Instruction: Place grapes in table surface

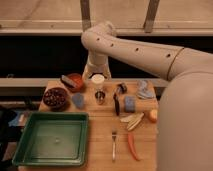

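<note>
Maroon bowl (44,98) holds grapes (55,94), desk (102,137) left. Green tray (50,117) in front. Gripper (93,75) at rear by white cup (98,80) — jaws wide, nothing held.

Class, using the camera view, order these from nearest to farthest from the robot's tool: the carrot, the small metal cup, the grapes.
The tool hangs over the back middle of the tabletop.
1. small metal cup: directly in front of the tool, nearest.
2. grapes: in the maroon bowl, toward the picture's left.
3. carrot: near the front edge, toward the picture's right, farthest.
</note>
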